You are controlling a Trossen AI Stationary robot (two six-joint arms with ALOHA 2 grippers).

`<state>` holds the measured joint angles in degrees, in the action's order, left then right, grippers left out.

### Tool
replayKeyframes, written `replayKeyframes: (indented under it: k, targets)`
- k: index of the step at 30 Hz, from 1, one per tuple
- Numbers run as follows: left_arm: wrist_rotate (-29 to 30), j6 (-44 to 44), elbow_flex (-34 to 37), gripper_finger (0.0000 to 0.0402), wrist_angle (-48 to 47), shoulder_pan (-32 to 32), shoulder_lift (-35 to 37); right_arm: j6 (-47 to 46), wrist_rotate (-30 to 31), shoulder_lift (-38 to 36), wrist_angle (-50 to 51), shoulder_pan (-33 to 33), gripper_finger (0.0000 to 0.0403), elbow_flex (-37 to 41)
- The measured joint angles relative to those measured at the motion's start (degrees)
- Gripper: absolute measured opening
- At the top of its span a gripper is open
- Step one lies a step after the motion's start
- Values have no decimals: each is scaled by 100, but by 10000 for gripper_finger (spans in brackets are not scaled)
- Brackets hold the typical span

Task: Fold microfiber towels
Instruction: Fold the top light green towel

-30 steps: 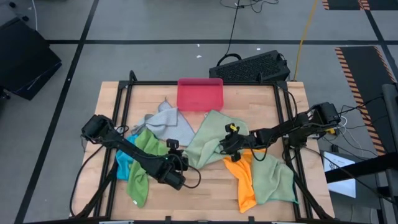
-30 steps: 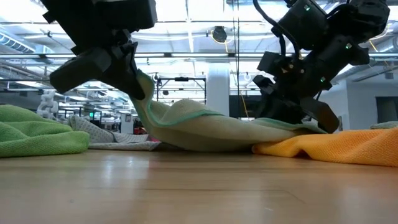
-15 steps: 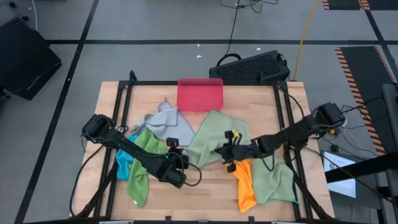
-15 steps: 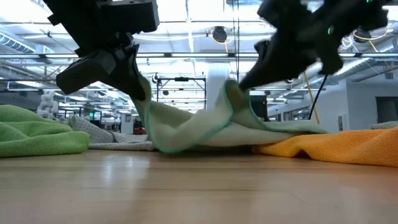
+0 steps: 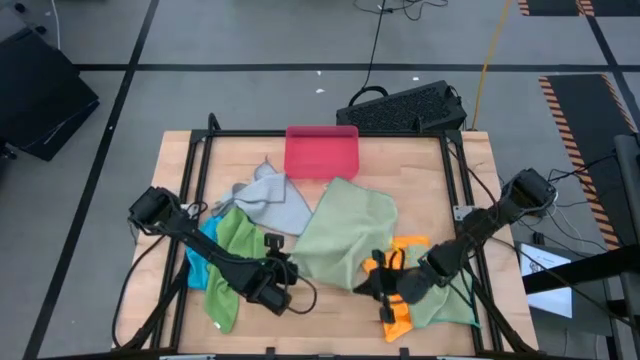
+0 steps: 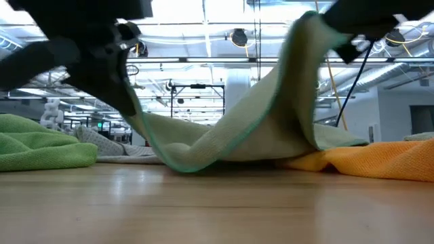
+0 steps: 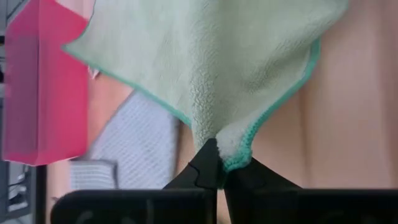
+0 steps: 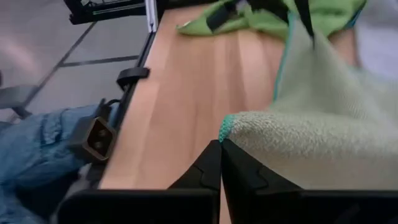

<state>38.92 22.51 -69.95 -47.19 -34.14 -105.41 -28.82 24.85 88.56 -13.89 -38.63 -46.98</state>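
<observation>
A pale green microfiber towel [image 5: 340, 232] with a teal hem lies mid-table. Its near edge is raised between my two grippers, and its sagging middle [image 6: 186, 157] rests on the wood. My left gripper [image 5: 287, 276] is shut on the towel's near left corner. My right gripper [image 5: 362, 284] is shut on the near right corner, held higher. Around it lie a bright green towel [image 5: 235, 250], a blue one [image 5: 198, 266], a grey one [image 5: 276, 196], an orange one [image 5: 402, 300] and another green one [image 5: 445, 292]. My left gripper pinches the towel's hemmed corner [image 7: 235, 154] between its two fingertips, slanting down at it from the table's left. The corner is lifted off the table and the cloth runs away from it fairly taut. My right gripper pinches another hemmed corner [image 8: 231, 126] between its shut fingertips, coming nearly level from the table's right. That corner [image 6: 306, 27] is lifted high, and the cloth drapes from it down to the table.
A pink-red tray [image 5: 322, 152] stands at the far middle of the table. A black frame rail [image 5: 462, 190] runs around the tabletop, and a dark case with a handle lies on the floor beyond the far edge. Bare wood [image 5: 320, 320] shows along the near edge.
My right gripper has swung toward the table's near edge and risen, rolling as it went. It has carried the pale green towel's corner up off the orange towel, so the cloth now hangs high on that side. My left gripper has shifted slightly, still holding its corner.
</observation>
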Motion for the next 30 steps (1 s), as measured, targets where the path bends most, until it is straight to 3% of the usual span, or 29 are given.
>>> replayKeyframes:
  k: [15,25,30]
  targets:
    - [491,1243,0,26,339,-871,0,-1654,938,1103,-323,-802,0,0]
    - [370,1039,0,27,577,-1228,0,-2143,638,1468,-387,-798,1,2]
    - [264,1246,177,40,695,-1387,0,-2448,537,1433,-386,-836,20,2]
